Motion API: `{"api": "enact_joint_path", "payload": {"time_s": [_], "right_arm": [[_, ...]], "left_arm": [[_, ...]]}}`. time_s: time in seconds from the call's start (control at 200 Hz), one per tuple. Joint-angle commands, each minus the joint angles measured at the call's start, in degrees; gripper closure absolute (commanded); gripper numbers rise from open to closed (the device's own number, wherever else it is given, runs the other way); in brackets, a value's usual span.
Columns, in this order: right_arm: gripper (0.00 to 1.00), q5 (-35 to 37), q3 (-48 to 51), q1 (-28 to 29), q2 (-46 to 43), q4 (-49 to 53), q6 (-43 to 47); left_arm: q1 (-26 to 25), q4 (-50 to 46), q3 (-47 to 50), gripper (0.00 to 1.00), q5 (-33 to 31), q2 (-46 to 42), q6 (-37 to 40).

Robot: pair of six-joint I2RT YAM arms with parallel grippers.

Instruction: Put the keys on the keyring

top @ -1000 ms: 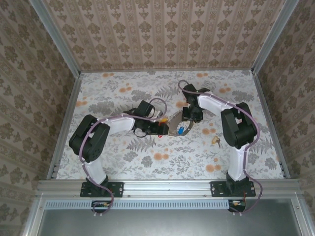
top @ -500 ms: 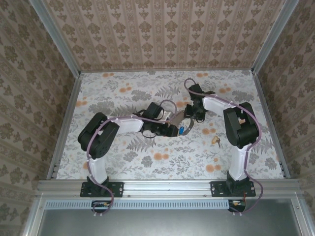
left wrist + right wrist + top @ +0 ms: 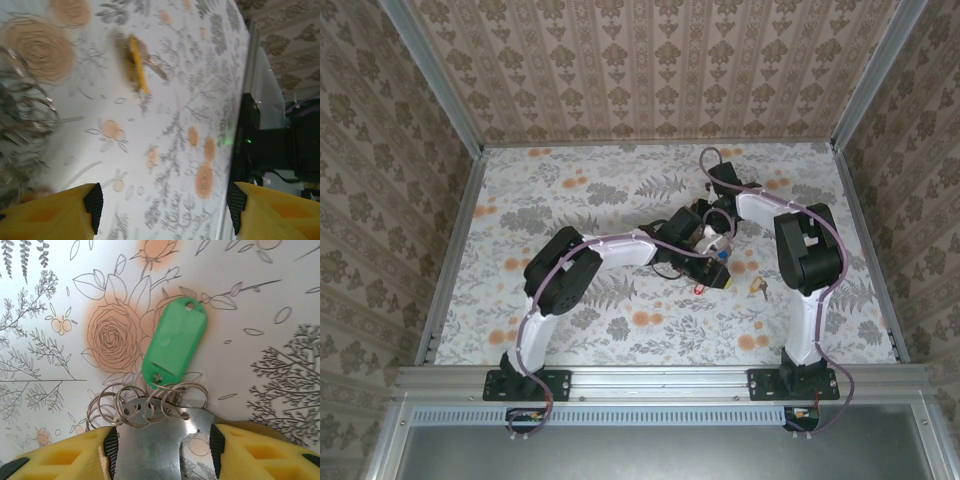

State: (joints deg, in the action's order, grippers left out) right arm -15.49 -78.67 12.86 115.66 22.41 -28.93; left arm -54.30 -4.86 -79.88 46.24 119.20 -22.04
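Where the green key tag (image 3: 175,342) shows in the right wrist view, its face is plain green with a hole at each end. Its lower end is threaded onto the keyring (image 3: 125,407), a bunch of thin wire rings hung off a shiny flat metal plate (image 3: 160,432). There the right gripper (image 3: 164,446) points down at the worktop (image 3: 570,190). The plate fills the gap pad to pad between the yellow fingers (image 3: 260,452); cannot tell if the jaws clench it or it just lies under them. On the left gripper (image 3: 162,202) the jaws are released and wide, with bare worktop between them and blurred rings at the left edge of its view. In the top view the left arm (image 3: 620,245) is stretched across to the right, its wrist just beside the other wrist at centre-right. The right arm (image 3: 800,245) is folded, forearm running far then left. The keyring is at centre-right of the worktop, under the two grippers. A yellow key (image 3: 757,288) lies loose to their right, apart from the rings. The worktop is white with a grey leaf and orange flower print. Beige damask wallpaper (image 3: 650,70) covers three sides, and an aluminium rail (image 3: 660,378) runs along the near edge.
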Motion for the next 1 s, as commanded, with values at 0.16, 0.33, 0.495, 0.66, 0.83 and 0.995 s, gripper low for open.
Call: {"api": "enact_joint_path", "payload": {"time_s": [0.16, 0.33, 0.495, 0.66, 0.83, 0.995], "right_arm": [[0.45, -1.58, 4.28, -2.32, -9.23, 7.24, -1.1], [0.46, 5.72, 7.27, -1.99, -11.48, 13.34, -2.55], [0.48, 9.43, 13.32, -0.96, -15.99, 17.77, -8.73], [0.48, 12.01, 12.84, -1.17, -14.93, 19.01, -9.0], [0.48, 16.25, 9.9, 1.98, -10.65, 21.96, -10.11], [0.57, 20.07, 7.73, 3.94, -8.9, 23.05, -7.14]], "left_arm": [[11.48, 6.49, 17.09, 0.28, -0.98, -24.73, -1.9], [20.73, -1.9, 22.67, 0.26, -10.9, -30.96, 2.81], [24.61, 3.62, 26.19, 0.26, -10.04, -30.79, 3.29], [26.26, 5.13, 26.95, 0.25, -11.68, -31.17, 2.67], [26.18, 3.88, 27.27, 0.26, -13.25, -32.57, 2.87], [26.1, 7.36, 31.96, 0.26, -16.03, -35.63, 0.22]]}}
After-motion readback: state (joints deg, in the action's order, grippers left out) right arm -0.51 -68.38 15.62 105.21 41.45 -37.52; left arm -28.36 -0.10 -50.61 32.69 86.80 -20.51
